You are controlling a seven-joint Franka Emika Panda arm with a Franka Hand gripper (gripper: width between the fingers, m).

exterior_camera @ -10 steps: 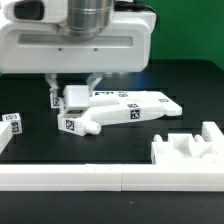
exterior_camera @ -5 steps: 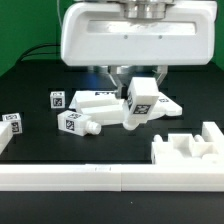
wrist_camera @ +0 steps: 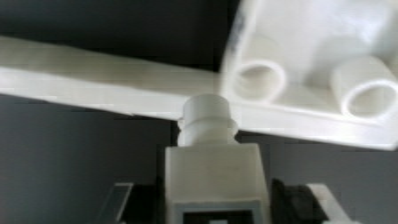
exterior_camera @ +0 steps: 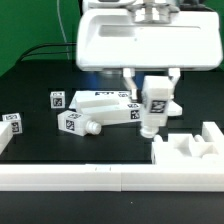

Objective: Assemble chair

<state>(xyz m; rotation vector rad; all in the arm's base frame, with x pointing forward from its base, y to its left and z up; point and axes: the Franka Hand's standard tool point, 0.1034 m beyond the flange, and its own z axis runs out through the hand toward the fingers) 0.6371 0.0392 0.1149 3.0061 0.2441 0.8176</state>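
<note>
My gripper [exterior_camera: 152, 88] is shut on a white chair leg [exterior_camera: 154, 106] with a square tag. It holds the leg upright above the table, peg end down, just above the far left corner of the boxy seat frame [exterior_camera: 186, 150]. In the wrist view the leg [wrist_camera: 210, 165] stands between my fingers [wrist_camera: 317, 202]. Its peg points toward a white part with two round sockets [wrist_camera: 320, 72]. More tagged chair parts lie in a pile [exterior_camera: 100, 106] to the exterior view's left, with another leg [exterior_camera: 78, 124] in front of it.
A long plain white rail [exterior_camera: 80, 178] runs along the front. A small tagged piece [exterior_camera: 57, 100] and another at the far left edge [exterior_camera: 12, 122] lie on the black table. A white bar [wrist_camera: 89, 68] crosses the wrist view.
My gripper has lifted the leg out of the pile and carried it toward the exterior view's right. The leg has turned from tilted to upright.
</note>
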